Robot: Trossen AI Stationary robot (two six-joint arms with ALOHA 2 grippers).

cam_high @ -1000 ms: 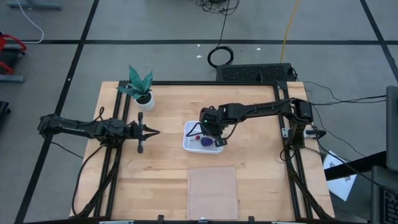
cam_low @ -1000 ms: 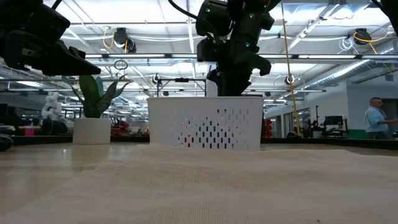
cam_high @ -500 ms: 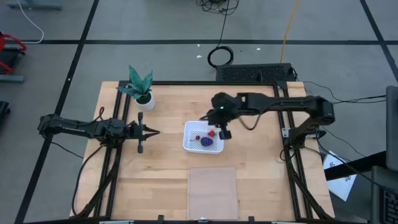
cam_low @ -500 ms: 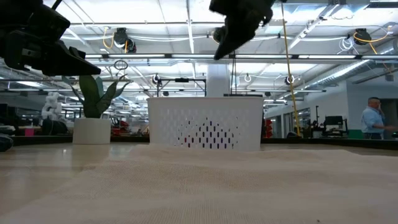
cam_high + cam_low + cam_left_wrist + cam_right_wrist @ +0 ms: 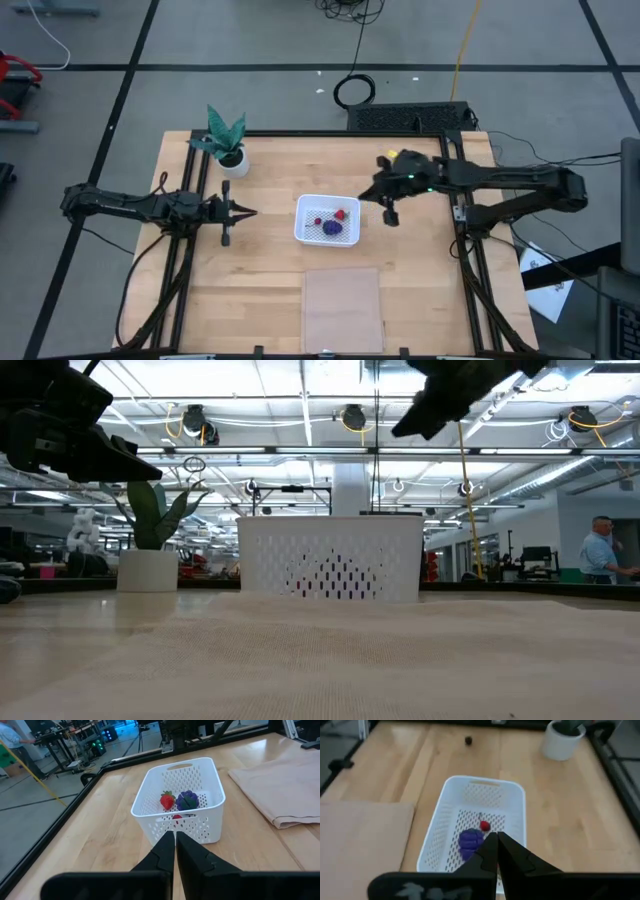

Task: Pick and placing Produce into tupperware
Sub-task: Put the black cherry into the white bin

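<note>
task is looking nearly done: the white tupperware basket [image 5: 328, 224] is sitting mid tabletop [image 5: 260, 290], holding a purple grape cluster [image 5: 187, 800], a strawberry [image 5: 167, 800] and another red piece [image 5: 484, 825]. one small dark berry [image 5: 468, 740] is lying loose on the wood away from the basket, so that seems left. right gripper [image 5: 391, 216] is hanging beside the basket, jaws closed, empty. left gripper [image 5: 248, 212] is waiting on the other side, jaws pinched together, empty. potted plant [image 5: 228, 142] and flat sheet [image 5: 343, 308] are sitting well clear.
</note>
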